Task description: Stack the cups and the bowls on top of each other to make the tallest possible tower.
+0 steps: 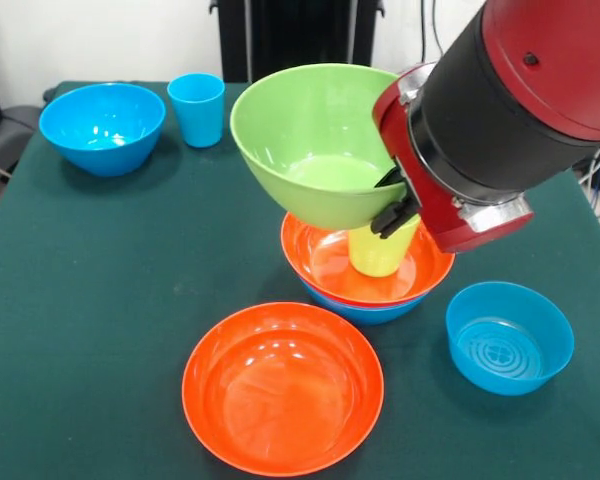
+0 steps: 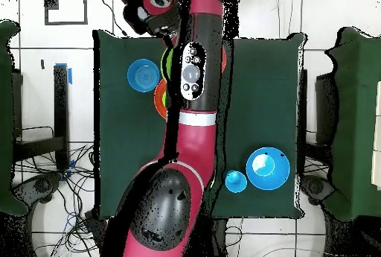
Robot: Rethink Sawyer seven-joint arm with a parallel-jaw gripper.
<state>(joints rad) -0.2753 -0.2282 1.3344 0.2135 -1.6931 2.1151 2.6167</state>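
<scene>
Since my gripper (image 1: 392,200) is pinching the green bowl's (image 1: 315,145) rim, tilted above the yellowish cup (image 1: 380,250) in the orange bowl (image 1: 325,262), an off-center release could tip everything.

A robotics lab, clearly: green-clothed counter (image 2: 119,120) on tiled floor (image 2: 45,68), loose cables (image 2: 45,179) trailing beside it.
</scene>
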